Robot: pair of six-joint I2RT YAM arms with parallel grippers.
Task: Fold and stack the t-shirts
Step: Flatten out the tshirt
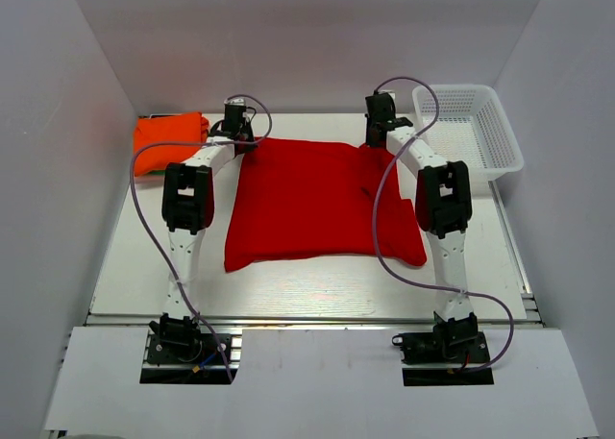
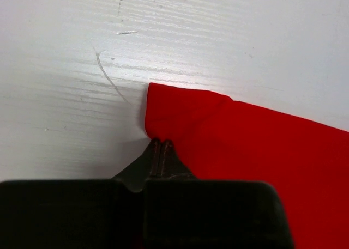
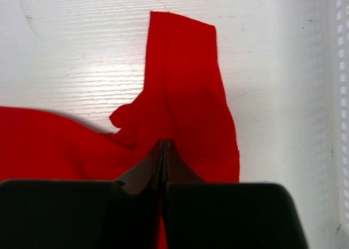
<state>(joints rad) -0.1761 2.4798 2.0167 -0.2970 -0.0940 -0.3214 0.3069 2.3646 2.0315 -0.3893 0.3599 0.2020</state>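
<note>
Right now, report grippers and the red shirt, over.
Left gripper shut on red t-shirt, far-left corner. Right gripper shut but empty, above the shirt's far-right part. White basket close beside it.

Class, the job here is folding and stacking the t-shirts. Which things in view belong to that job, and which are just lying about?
Belongs to the job: red t-shirt, spread flat; folded orange t-shirt; left gripper, shut on the red t-shirt's far edge, and right gripper, shut but empty above the shirt.
Just lying about: white mesh basket, far right on the table.
</note>
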